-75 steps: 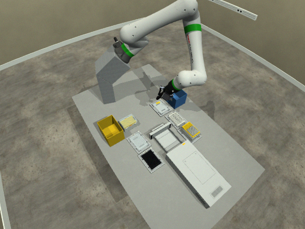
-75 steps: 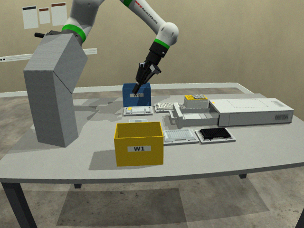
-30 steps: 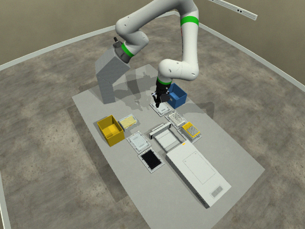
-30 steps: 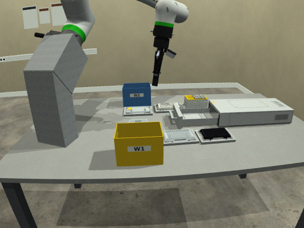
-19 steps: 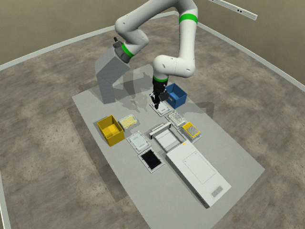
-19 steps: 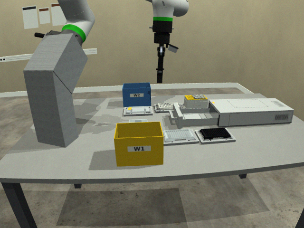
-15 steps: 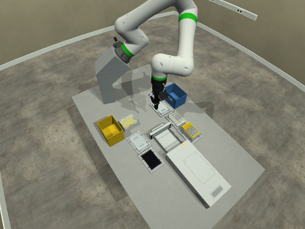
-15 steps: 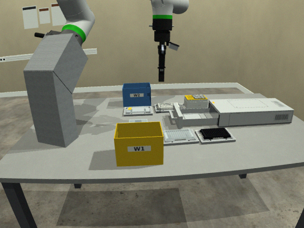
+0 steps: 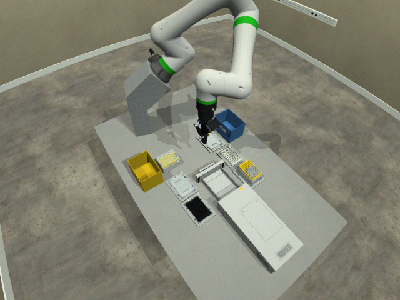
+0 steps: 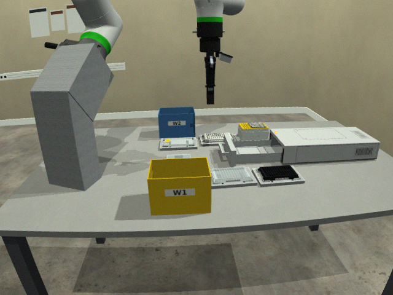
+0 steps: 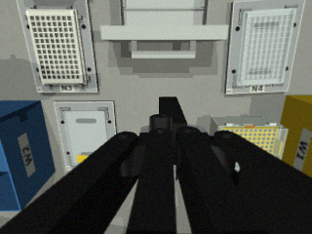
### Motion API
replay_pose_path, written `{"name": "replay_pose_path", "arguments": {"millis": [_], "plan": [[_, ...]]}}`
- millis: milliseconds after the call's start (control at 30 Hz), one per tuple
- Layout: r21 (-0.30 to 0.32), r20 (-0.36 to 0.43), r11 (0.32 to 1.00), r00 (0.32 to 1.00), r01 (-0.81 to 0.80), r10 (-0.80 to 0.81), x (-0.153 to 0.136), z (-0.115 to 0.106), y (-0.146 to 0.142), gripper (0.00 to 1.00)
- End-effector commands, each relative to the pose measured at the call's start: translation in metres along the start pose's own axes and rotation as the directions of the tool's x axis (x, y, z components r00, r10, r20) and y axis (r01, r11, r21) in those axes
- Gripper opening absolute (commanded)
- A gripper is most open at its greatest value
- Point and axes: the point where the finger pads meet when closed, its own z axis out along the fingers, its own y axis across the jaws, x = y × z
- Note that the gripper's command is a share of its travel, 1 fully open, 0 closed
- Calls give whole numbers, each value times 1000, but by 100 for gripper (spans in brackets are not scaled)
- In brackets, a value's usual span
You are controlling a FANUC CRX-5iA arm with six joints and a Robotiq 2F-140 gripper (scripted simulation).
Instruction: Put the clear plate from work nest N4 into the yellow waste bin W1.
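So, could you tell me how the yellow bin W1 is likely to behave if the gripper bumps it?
The yellow bin W1 looks thin-walled and holds nothing visible, so probably light. It stands loose on the bench, so a low push likely slides it. A knock near its rim might tip it, as it is fairly tall.
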Motion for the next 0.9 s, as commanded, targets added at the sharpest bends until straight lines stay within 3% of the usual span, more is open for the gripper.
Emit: {"name": "replay_pose_path", "arguments": {"millis": [0, 867], "plan": [[-1, -1, 999, 999, 34, -34, 1, 1, 4, 70], [-1, -1, 999, 999, 42, -42, 23, 41, 84, 70]]}}
